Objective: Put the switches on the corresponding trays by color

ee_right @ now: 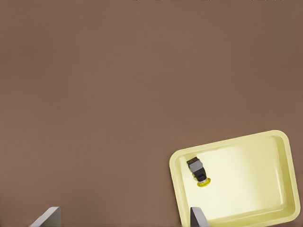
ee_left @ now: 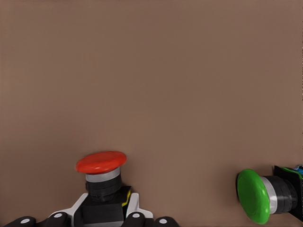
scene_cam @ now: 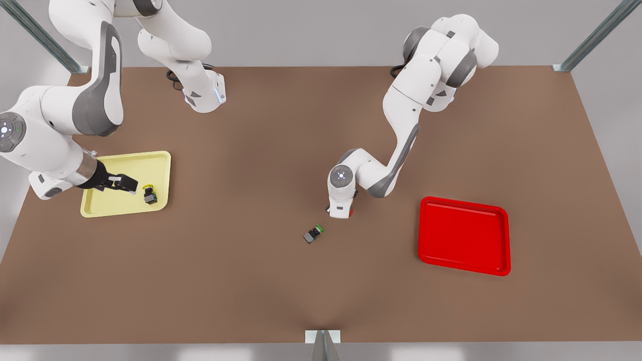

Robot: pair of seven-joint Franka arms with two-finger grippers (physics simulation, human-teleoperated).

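The yellow switch [scene_cam: 149, 194] lies in the yellow tray [scene_cam: 160, 159] beside the spread-open right claw [scene_cam: 131, 185], while the left claw [ee_left: 97, 218] grips the red switch [ee_left: 101, 162], not yet carried to the red tray [scene_cam: 466, 208].

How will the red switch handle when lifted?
Probably rigid and light: the red switch is a small blocky part. The left gripper clamps its flat-sided dark body, so slip seems unlikely. Its wide cap makes it top-heavy; set down crooked it may tip, like the green switch lying on its side. The right gripper waits open over the yellow tray.
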